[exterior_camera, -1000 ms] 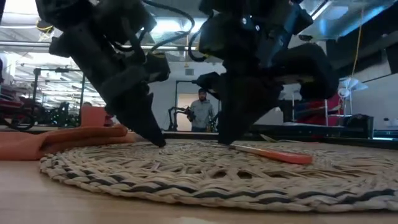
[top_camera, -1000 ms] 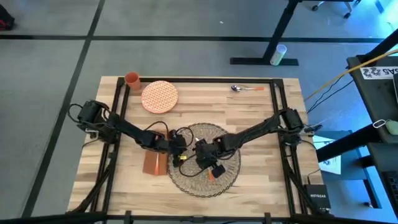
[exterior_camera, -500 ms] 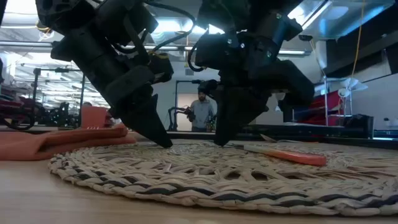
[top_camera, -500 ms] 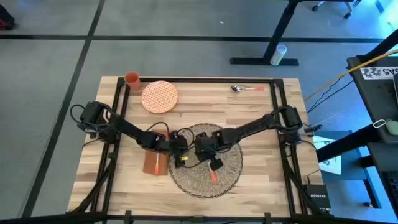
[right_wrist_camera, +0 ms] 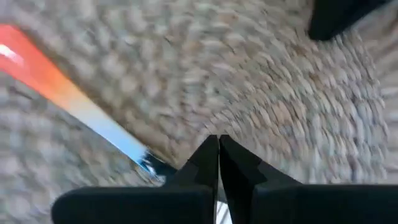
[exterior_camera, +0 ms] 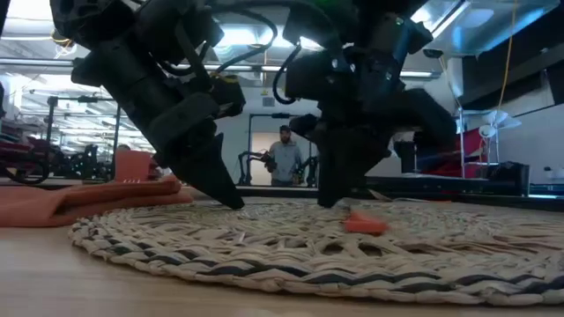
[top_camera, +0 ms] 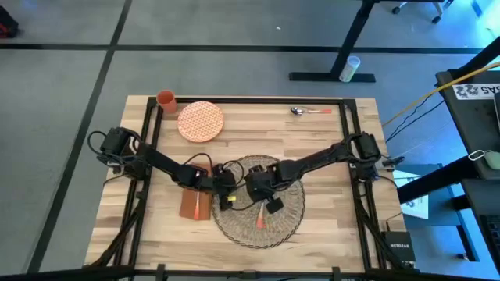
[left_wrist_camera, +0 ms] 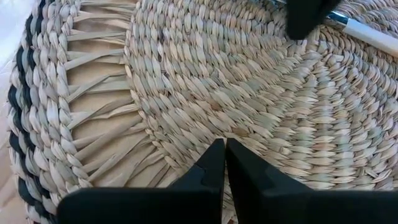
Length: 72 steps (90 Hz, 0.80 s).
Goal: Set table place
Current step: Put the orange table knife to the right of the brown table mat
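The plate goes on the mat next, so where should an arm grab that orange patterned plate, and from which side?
Grip the plate by its rim, on the edge facing the mat, with one finger slid underneath. It lies flat, so only the rim offers a hold, and the cup crowds its far left. The left pincer, shut over the mat, looks nearest.

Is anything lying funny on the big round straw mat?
Yes. An orange-handled utensil lies slanted on the straw mat, where a plate would go. The orange-patterned plate sits far off near the table's back edge.
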Tool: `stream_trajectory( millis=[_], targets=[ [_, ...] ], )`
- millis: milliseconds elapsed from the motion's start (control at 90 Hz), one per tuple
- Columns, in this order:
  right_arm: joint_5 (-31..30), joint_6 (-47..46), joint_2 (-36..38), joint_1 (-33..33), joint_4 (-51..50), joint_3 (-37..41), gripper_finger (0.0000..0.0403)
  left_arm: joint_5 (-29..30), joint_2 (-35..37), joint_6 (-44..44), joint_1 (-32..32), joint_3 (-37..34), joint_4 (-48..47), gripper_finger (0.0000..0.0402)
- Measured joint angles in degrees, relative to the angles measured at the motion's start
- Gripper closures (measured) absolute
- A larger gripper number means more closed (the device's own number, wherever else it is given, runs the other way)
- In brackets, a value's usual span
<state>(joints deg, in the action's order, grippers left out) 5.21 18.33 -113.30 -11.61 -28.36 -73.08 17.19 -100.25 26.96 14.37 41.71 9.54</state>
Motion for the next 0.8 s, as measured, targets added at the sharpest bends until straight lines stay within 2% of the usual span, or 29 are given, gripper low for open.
stream_trajectory(
  millis=[500,800],
  targets=[
    [2.03,-0.33,-0.76,-2.29,-1.18,-0.1,0.0403,0.2,0.0,1.33,0.0,0.02,-1.22,0.0401],
    [5.9,0.06,-0.46,-4.79,0.52,0.02,0.0403,0.8,0.0,1.35,0.02,0.0,-1.57,0.0401]
  ],
)
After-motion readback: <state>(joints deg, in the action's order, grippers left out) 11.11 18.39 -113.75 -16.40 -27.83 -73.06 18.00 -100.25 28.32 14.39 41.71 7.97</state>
